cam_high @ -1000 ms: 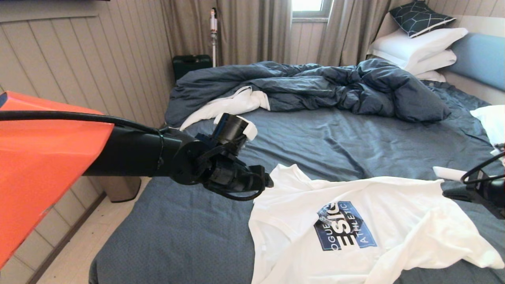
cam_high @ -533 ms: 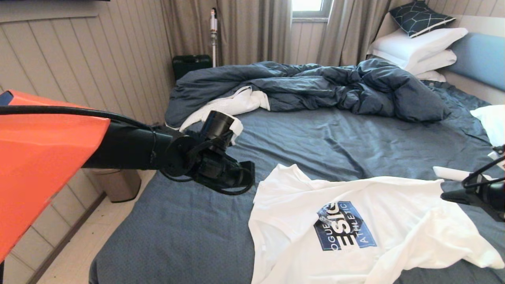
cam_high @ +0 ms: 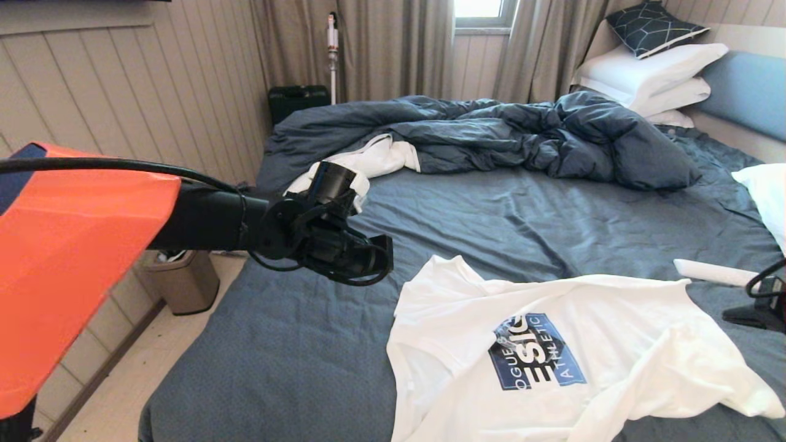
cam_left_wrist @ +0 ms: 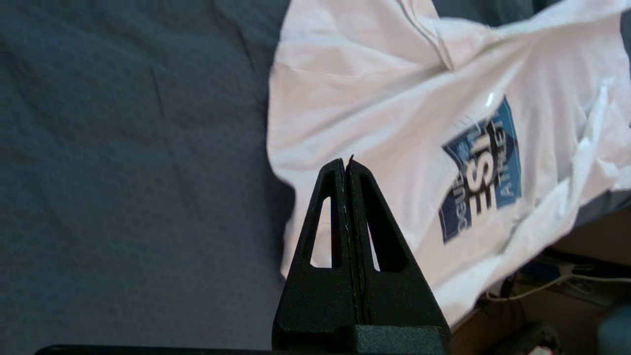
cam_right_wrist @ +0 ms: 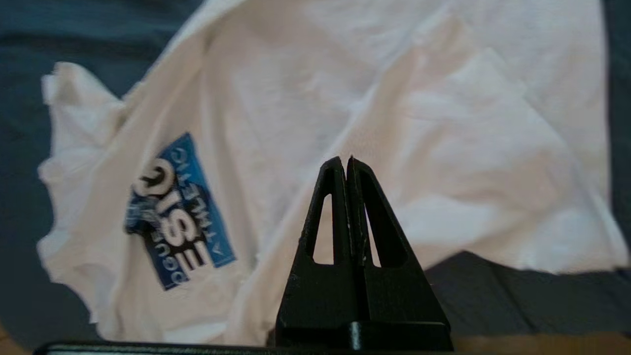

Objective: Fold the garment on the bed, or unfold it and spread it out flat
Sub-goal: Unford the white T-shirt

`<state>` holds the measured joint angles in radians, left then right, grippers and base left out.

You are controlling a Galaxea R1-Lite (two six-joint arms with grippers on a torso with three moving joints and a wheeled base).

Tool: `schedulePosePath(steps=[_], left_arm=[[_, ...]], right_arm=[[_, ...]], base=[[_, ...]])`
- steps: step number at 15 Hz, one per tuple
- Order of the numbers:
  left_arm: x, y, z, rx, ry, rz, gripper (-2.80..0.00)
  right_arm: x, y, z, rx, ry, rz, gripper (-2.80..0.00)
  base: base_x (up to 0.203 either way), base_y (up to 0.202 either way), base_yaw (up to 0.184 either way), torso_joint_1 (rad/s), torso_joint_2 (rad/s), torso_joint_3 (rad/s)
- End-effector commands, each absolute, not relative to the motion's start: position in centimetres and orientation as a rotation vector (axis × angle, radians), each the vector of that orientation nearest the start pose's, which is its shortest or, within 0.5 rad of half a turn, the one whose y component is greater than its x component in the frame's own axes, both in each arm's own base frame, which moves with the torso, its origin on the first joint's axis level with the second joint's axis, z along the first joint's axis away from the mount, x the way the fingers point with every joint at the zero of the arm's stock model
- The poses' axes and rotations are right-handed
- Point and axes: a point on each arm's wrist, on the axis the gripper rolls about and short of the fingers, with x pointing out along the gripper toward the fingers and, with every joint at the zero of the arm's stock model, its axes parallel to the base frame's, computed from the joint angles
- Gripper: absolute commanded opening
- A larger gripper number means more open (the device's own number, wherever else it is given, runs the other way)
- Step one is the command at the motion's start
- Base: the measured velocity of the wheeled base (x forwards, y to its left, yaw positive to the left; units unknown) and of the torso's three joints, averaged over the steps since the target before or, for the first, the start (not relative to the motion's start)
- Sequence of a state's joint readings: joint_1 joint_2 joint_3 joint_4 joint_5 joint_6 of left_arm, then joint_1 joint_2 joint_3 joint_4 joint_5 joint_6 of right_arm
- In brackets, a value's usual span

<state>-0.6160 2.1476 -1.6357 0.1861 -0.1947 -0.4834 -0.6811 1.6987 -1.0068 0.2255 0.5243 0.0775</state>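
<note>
A white T-shirt [cam_high: 626, 344] with a blue printed logo lies spread, somewhat wrinkled, on the near right part of the bed's dark blue-grey sheet [cam_high: 295, 356]. My left gripper [cam_high: 385, 258] hovers above the sheet just left of the shirt's far left corner; it is shut and holds nothing. In the left wrist view the closed left gripper [cam_left_wrist: 346, 161] hangs over the T-shirt [cam_left_wrist: 374, 98] near its edge. My right gripper [cam_high: 731, 316] sits at the right edge, beside the shirt's right side. Seen from its wrist, the right gripper [cam_right_wrist: 346, 160] is shut and empty above the T-shirt [cam_right_wrist: 345, 88].
A rumpled duvet [cam_high: 522, 132] fills the far half of the bed, with a white cloth [cam_high: 368, 161] at its left end. White pillows [cam_high: 651, 70], a patterned cushion [cam_high: 654, 27] and the blue headboard [cam_high: 749, 92] are far right. A bin [cam_high: 181, 279] stands on the floor at left.
My left gripper has drawn back to the left and slightly up, away from the shirt's corner. The right arm has pulled off toward the right edge. The shirt has not moved.
</note>
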Motion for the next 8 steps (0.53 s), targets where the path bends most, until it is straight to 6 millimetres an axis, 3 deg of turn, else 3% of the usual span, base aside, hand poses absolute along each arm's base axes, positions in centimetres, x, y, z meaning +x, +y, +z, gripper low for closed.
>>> schedulePosePath(steps=[1,2,4,8], left_arm=[[37.4,-24.9,15.6,-0.303,0.875,-0.546,-2.8],[37.7,-24.4,16.0,-0.304,0.889,-0.53,-2.8],[37.6,-24.3,16.4,-0.309,0.889,-0.529,-2.8],[37.5,-24.2,16.4,-0.312,0.891,-0.526,-2.8]], right_arm=[[22.4,-17.2,15.7,0.554,0.82,-0.236,-2.8],[22.5,-17.5,15.3,0.517,0.846,-0.264,0.0],[23.0,-18.0,15.2,0.47,0.862,-0.298,0.0],[26.0,-19.7,14.1,0.397,0.91,-0.375,0.0]], base=[[0.0,0.0,0.0,0.0,0.0,0.0],[0.0,0.0,0.0,0.0,0.0,0.0],[0.0,0.0,0.0,0.0,0.0,0.0],[0.0,0.0,0.0,0.0,0.0,0.0]])
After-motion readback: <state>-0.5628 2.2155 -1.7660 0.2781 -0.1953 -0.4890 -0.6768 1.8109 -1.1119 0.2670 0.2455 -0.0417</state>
